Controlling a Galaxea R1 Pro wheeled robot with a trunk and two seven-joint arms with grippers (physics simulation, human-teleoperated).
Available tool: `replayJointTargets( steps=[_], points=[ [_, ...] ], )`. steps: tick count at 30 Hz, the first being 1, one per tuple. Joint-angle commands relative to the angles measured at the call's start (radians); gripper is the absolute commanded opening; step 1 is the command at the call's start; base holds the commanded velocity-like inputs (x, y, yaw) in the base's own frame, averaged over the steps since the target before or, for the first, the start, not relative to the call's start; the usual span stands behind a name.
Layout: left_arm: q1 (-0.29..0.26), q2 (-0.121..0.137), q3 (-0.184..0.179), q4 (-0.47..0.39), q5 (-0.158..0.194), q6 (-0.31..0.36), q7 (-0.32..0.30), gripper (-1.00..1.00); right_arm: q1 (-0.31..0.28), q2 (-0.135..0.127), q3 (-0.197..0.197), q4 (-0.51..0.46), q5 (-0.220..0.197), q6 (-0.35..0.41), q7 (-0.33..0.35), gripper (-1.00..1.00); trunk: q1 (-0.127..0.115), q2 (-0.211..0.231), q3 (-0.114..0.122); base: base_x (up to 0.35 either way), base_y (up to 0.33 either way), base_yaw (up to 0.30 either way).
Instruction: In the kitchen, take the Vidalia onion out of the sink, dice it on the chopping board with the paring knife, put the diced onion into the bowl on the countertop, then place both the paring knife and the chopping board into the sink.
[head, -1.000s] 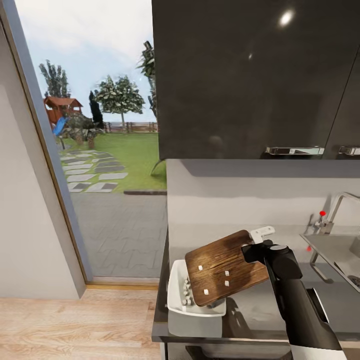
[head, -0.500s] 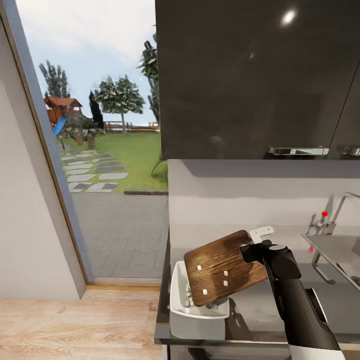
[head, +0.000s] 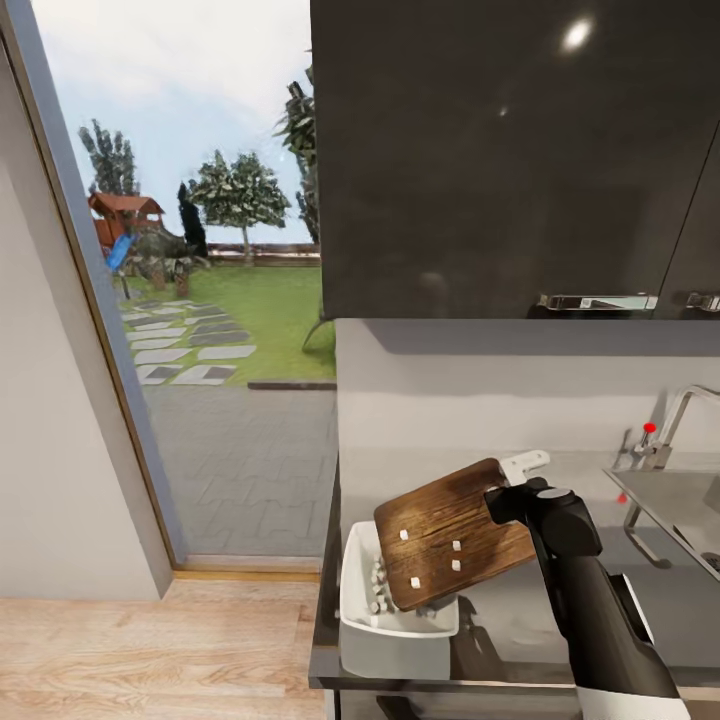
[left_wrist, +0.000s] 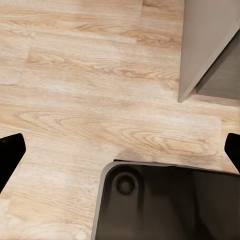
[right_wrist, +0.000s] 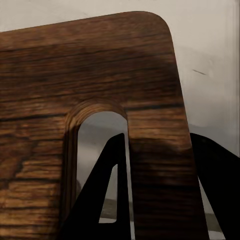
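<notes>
My right gripper (head: 508, 487) is shut on the edge of the dark brown chopping board (head: 450, 535) beside its handle slot (right_wrist: 97, 150). I hold the board tilted above the white bowl (head: 395, 628), which sits at the left end of the grey countertop (head: 520, 615). Several white onion dice (head: 455, 547) cling to the board's face, and more dice (head: 378, 592) lie in the bowl. The sink (head: 675, 505) with its chrome tap (head: 665, 425) lies to the right. The paring knife is out of view. My left gripper (left_wrist: 120, 150) is open over the wooden floor.
Dark wall cabinets (head: 510, 150) hang above the counter. A tall window (head: 190, 280) onto a garden fills the left. The counter ends just left of the bowl, with wooden floor (head: 150, 650) below. The robot's dark base (left_wrist: 165, 205) is under the left gripper.
The tilted board has shifted slightly to the right over the bowl, dice still clinging to it. The view itself also moved a little between the earliest frame and now.
</notes>
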Motion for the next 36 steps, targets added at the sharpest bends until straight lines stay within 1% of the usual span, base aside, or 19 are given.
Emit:
replayJointTargets(
  steps=[1,13,21,23,27,29,36],
  points=[
    [0.001,-0.001,0.009,-0.002,-0.007,-0.001,-0.006,1.0,-0.002,0.001,-0.001,-0.001,0.011,0.002,0.011,-1.0,0.0,-0.001,0.0,0.0,0.0,0.0],
    [0.001,-0.001,0.009,-0.002,-0.006,-0.001,-0.006,1.0,-0.024,0.003,-0.001,-0.002,0.02,0.004,0.011,-1.0,0.0,-0.001,0.0,0.0,0.0,0.0],
    [0.001,-0.001,0.009,-0.002,-0.006,-0.001,-0.006,1.0,-0.032,0.016,0.0,-0.002,0.025,0.007,0.011,-1.0,0.0,-0.001,0.0,0.0,0.0,0.0],
    [0.001,-0.001,0.009,-0.002,-0.006,-0.001,-0.006,1.0,-0.034,0.024,0.001,-0.002,0.045,0.007,0.011,-1.0,0.0,-0.001,0.0,0.0,0.0,0.0],
    [0.001,-0.001,0.009,-0.002,-0.006,-0.001,-0.006,1.0,-0.035,0.061,0.003,-0.002,0.112,0.007,0.011,-1.0,0.0,-0.001,0.0,0.0,0.011,0.0],
    [0.001,-0.001,0.009,-0.002,-0.006,-0.001,-0.006,1.0,-0.035,0.073,0.003,-0.002,0.134,0.007,0.012,-1.0,0.0,-0.001,0.0,0.0,0.125,0.0],
    [0.001,-0.001,0.009,-0.002,-0.007,-0.001,-0.006,1.0,-0.035,0.079,0.003,-0.002,0.145,0.007,0.012,-1.0,0.0,-0.001,0.0,0.0,0.062,0.0]
  ],
)
